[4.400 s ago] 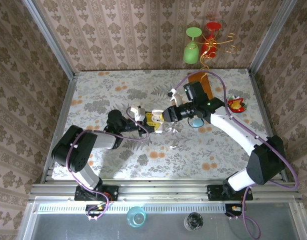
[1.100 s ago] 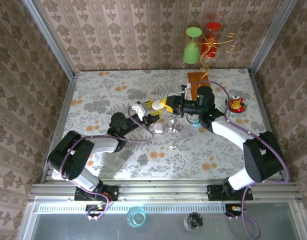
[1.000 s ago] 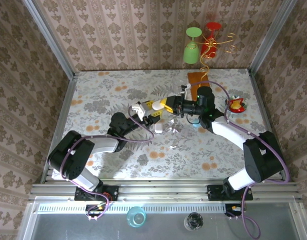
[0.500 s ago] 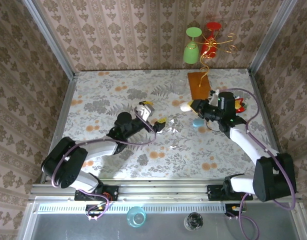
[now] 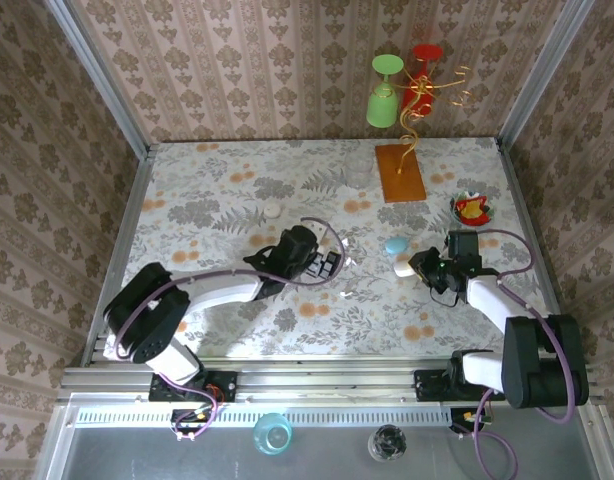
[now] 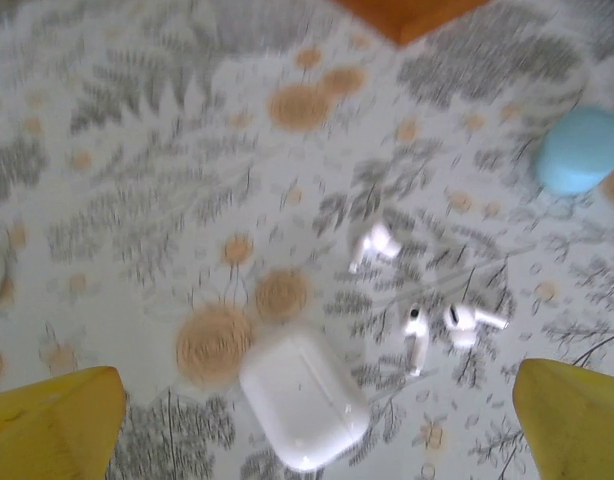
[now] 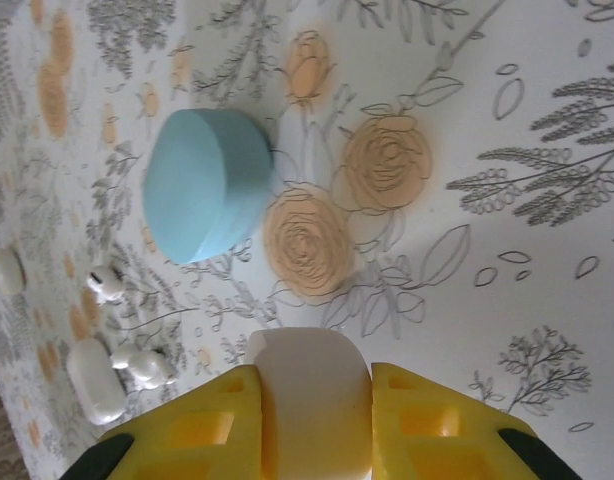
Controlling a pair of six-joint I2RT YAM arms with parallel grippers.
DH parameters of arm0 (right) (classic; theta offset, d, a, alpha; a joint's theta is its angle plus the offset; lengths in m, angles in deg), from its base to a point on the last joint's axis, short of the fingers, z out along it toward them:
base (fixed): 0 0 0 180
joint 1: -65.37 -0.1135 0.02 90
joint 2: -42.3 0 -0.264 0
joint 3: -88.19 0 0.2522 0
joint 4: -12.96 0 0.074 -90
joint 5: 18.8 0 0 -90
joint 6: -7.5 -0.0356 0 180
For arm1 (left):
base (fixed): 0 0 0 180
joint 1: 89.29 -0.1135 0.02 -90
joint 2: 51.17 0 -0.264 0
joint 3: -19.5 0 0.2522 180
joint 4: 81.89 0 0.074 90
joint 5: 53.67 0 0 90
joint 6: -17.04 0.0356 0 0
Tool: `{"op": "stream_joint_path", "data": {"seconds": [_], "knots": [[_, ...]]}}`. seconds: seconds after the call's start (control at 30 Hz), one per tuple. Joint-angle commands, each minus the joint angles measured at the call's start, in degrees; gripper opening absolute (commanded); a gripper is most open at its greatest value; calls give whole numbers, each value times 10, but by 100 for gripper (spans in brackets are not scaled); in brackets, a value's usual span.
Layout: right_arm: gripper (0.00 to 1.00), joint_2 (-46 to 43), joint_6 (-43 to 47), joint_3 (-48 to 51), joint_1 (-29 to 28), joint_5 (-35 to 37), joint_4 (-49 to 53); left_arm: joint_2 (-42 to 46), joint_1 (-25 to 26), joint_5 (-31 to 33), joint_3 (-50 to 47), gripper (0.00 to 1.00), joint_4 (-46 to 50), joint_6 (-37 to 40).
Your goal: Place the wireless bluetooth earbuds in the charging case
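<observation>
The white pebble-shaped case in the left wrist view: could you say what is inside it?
The white pebble-shaped case is shut, so its inside is hidden; three white earbuds lie loose beside it.

You are looking at four white earbuds, two white cases and one pale blue case. You are also seeing one small white lump too far off to name, one orange board and one small bowl. Two goblets, one green and one red, are showing at the back.
</observation>
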Motion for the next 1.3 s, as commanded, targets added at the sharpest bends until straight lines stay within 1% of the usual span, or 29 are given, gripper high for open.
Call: {"op": "stream_joint_path", "data": {"seconds": [0.0, 0.07, 0.1, 0.13, 0.2, 0.27, 0.33, 0.4, 0.47, 0.57, 0.67, 0.77, 0.87, 1.03, 1.2, 1.27], "knots": [[23, 26, 19, -7, 7, 23, -1, -34, 3, 23, 62, 100, 134, -72], [27, 37, 32, -18, 9, 23, 5, -55, 8, 33, 80, 100, 159, -86], [32, 38, 40, -28, 10, 26, 18, -62, 9, 34, 88, 100, 168, -88], [40, 36, 53, -38, 10, 35, 33, -71, 11, 37, 100, 100, 182, -96], [51, 28, 77, -55, 10, 53, 54, -90, 11, 52, 146, 100, 248, -133], [60, 17, 102, -75, 10, 74, 83, -124, 8, 52, 215, 100, 344, -154], [65, 7, 123, -94, 10, 89, 104, -151, 9, 55, 258, 100, 394, -172], [67, -4, 138, -108, 10, 101, 114, -158, 9, 46, 256, 100, 388, -192], [69, -12, 147, -120, 10, 101, 120, -158, 2, 23, 245, 100, 370, -225], [69, -18, 150, -127, 9, 90, 122, -176, -12, -22, 257, 100, 380, -266], [69, -21, 148, -125, 8, 78, 118, -191, -24, -34, 279, 100, 401, -283], [69, -25, 144, -114, 7, 73, 109, -203, -36, -38, 290, 94, 405, -298], [69, -29, 138, -102, 6, 66, 101, -217, -41, -35, 306, 88, 411, -294], [68, -37, 138, -94, 6, 61, 96, -241, -49, -54, 327, 83, 404, -287], [68, -40, 147, -99, 5, 59, 95, -259, -51, -70, 338, 77, 404, -287], [68, -42, 149, -100, 4, 56, 92, -262, -53, -73, 337, 71, 399, -288]]}}
